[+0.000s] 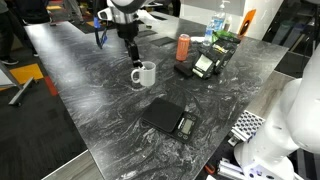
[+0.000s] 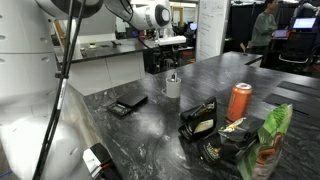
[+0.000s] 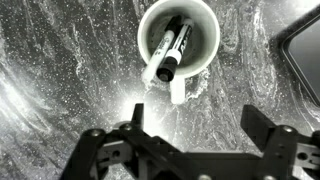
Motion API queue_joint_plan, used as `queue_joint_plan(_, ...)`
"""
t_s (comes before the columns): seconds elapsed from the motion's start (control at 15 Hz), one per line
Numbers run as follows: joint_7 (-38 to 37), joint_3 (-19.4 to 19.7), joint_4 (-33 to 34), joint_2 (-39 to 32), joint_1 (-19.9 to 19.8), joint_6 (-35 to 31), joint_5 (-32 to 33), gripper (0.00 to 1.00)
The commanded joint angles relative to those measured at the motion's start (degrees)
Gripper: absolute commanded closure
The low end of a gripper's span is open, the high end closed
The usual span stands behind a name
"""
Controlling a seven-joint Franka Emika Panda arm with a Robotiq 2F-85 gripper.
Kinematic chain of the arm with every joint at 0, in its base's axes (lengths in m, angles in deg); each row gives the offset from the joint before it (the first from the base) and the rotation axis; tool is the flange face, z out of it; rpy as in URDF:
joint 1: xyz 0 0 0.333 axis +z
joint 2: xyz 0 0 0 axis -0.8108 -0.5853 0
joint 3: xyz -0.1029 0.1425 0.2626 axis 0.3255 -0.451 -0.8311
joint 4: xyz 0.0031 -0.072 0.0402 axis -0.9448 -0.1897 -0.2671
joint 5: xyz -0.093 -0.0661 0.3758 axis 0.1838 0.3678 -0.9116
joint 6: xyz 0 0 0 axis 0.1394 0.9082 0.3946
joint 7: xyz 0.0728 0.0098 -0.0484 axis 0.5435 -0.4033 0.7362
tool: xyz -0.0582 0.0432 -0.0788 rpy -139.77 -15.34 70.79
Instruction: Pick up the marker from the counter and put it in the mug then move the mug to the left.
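Note:
The white mug stands upright on the dark veined counter, its handle pointing toward my gripper. Two markers lie slanted inside the mug, one with its dark cap end near the rim. My gripper hangs above the counter just short of the mug's handle, jaws wide open and empty. In both exterior views the mug sits directly below my gripper; a marker tip sticks up from the mug in an exterior view.
A red-orange can stands near snack bags. A flat black scale lies on the counter; its corner shows in the wrist view. The counter edge runs along the scale side.

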Motion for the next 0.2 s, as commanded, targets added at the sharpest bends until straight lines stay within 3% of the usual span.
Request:
queue_joint_plan(0.0,1.30,0.08,-1.71,3.85,-0.45,-0.75,-1.50,0.00)
queue_joint_plan(0.13,1.72,0.27,-1.61,4.71,-0.43,-0.99,-1.63,0.00)
